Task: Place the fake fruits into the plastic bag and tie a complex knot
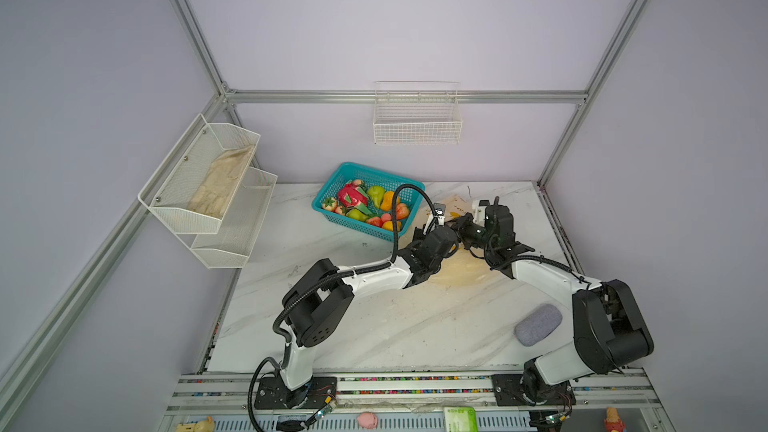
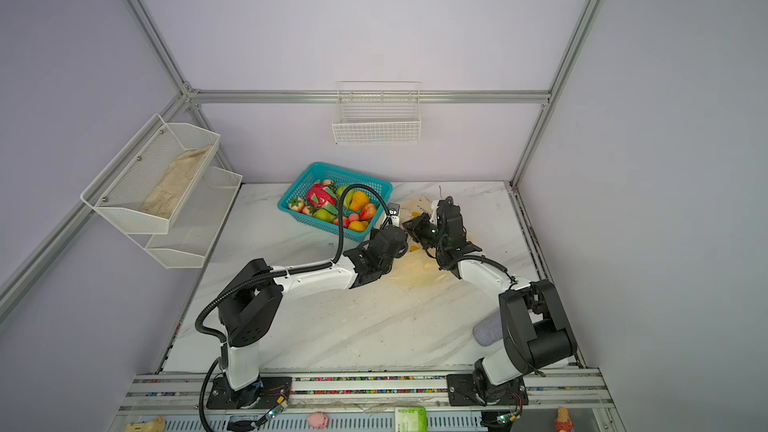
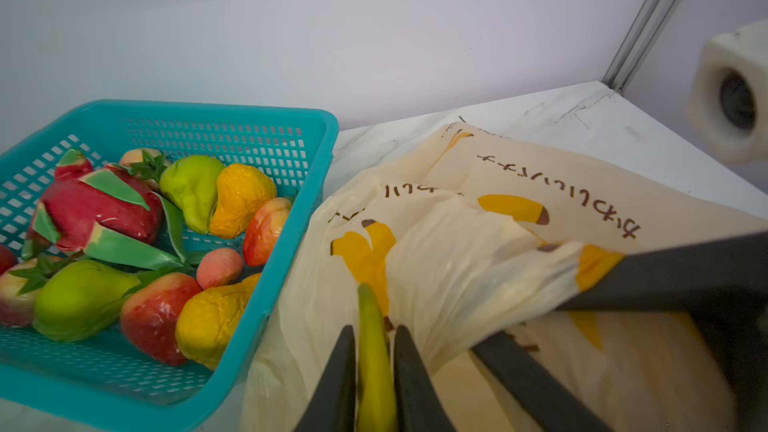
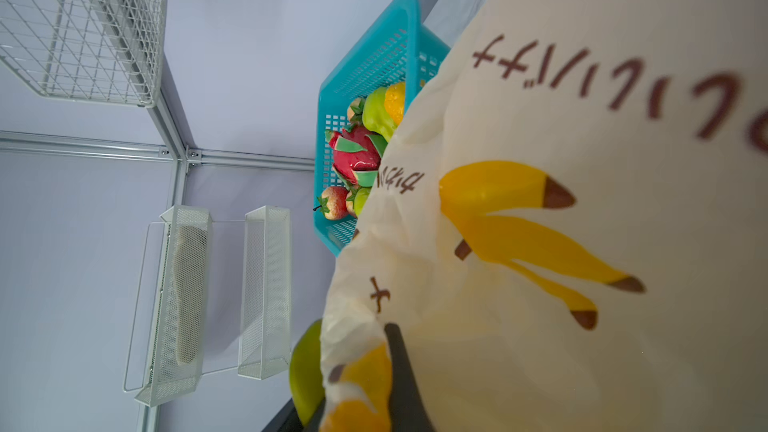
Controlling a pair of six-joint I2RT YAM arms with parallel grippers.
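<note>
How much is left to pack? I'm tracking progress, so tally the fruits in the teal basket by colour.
Red dragon fruit: 1
Green pears: 2
Orange pears: 2
Small red-pink fruits: 6, two partly hidden
Total: 11 in the teal basket
Not counted: the banana between the left claw fingers

One dragon fruit (image 3: pixel 95 209) is counted, two green pears (image 3: pixel 191 189), two orange pears (image 3: pixel 241 197), five strawberries (image 3: pixel 158 313), one small pink round piece (image 3: pixel 219 268); one teal basket (image 3: pixel 208 110) and one plastic bag (image 3: pixel 457 251) are tallied.
</note>
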